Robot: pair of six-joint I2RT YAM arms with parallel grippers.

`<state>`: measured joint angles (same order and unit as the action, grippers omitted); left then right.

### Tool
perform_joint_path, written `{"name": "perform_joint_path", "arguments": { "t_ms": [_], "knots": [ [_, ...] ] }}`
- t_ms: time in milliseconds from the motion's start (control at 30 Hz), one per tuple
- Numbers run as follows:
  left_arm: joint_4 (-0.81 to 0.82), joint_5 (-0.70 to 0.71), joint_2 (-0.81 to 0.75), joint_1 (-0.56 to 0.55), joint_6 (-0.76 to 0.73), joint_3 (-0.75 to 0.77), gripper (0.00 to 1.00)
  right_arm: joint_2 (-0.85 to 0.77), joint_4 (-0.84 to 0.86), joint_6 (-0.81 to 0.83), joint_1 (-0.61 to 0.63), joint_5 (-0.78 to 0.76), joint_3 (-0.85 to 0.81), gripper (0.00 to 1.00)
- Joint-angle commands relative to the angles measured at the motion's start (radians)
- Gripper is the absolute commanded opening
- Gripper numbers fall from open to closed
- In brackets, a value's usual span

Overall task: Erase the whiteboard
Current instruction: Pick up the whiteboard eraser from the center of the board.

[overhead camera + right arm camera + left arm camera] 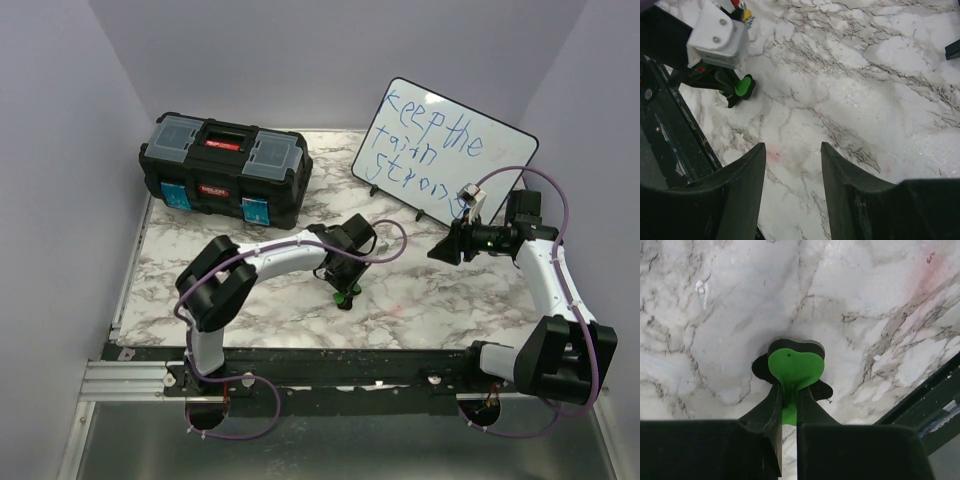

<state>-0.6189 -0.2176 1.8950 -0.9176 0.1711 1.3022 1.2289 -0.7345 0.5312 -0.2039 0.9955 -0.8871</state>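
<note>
The whiteboard (440,150) stands tilted at the back right, with blue handwriting across it. A small eraser with a green handle and a black pad (345,295) rests on the marble table near the middle. My left gripper (345,283) is shut on it. In the left wrist view the two black fingers pinch the neck of the green handle (794,365), so the left gripper (789,390) holds the eraser against the tabletop. My right gripper (440,250) hovers in front of the board's lower edge. It stands open (792,150) over bare marble, with the eraser (743,86) off to its left.
A black toolbox (225,165) with blue latches and a red label sits at the back left. The table's metal front rail (150,375) runs along the near edge. Purple cables loop around both arms.
</note>
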Motion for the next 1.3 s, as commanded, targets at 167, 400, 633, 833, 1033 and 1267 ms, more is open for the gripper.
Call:
{"name": "perform_joint_path", "arguments": {
  "t_ms": [167, 400, 633, 833, 1033, 1267],
  "knots": [
    [0.211, -0.051, -0.369, 0.003, 0.125, -0.250, 0.00, 0.004, -0.003, -0.006, 0.004, -0.014, -0.012, 0.51],
    [0.503, -0.078, -0.686, 0.009, 0.252, -0.559, 0.00, 0.003, -0.004, -0.001, 0.003, -0.014, -0.012, 0.51],
    [0.833, -0.077, -1.041, 0.038, 0.344, -0.884, 0.00, -0.007, -0.003, 0.015, 0.003, -0.020, -0.011, 0.52],
    [0.942, -0.126, -1.241, 0.109, 0.379, -1.012, 0.00, -0.040, 0.032, -0.027, 0.003, -0.025, -0.039, 0.53],
    [0.989, -0.231, -1.333, 0.220, 0.403, -1.045, 0.00, -0.053, 0.128, -0.167, 0.002, -0.018, -0.076, 0.54],
    [0.978, -0.337, -1.347, 0.306, 0.407, -1.002, 0.00, -0.040, 0.174, -0.245, -0.068, -0.058, -0.141, 0.55]
  ]
}}
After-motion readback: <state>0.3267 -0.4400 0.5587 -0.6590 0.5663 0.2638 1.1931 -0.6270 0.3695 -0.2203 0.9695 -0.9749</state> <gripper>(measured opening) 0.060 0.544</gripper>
